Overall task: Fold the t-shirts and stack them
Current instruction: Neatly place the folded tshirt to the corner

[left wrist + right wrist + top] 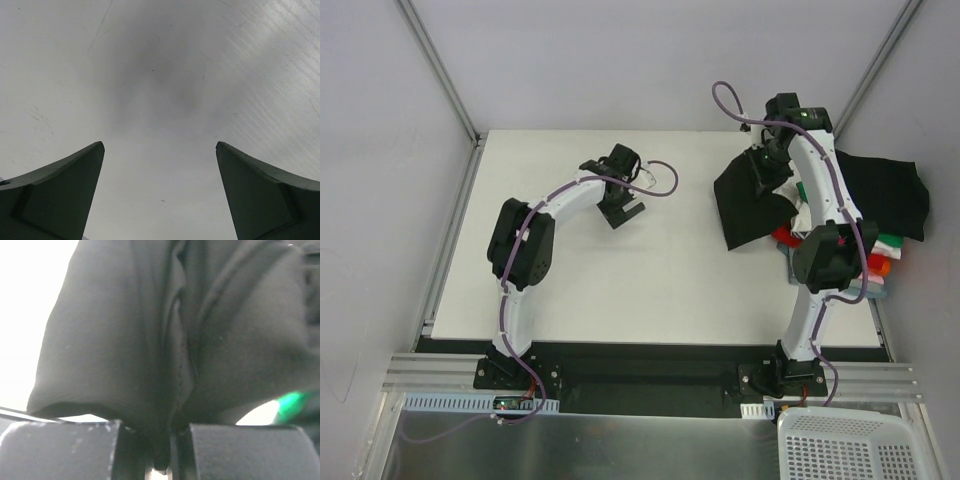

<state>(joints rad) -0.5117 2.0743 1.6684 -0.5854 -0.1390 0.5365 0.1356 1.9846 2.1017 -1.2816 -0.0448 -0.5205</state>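
Note:
A black t-shirt point(752, 205) hangs bunched from my right gripper point(767, 170), which is shut on a fold of its cloth above the table's right side. In the right wrist view the black cloth point(165, 340) fills the frame and is pinched between the two fingers point(65, 450). More black cloth point(890, 195) lies spread at the far right over a pile of folded tees, with green point(888, 242), red point(786, 237) and orange point(878, 266) edges showing. My left gripper point(623, 212) is open and empty over the bare white table point(160, 75), left of centre.
A white slotted basket point(855, 445) stands at the bottom right, below the table's front rail. Grey walls and metal frame posts point(438, 65) close in the back and sides. The pile of tees sits at the table's right edge.

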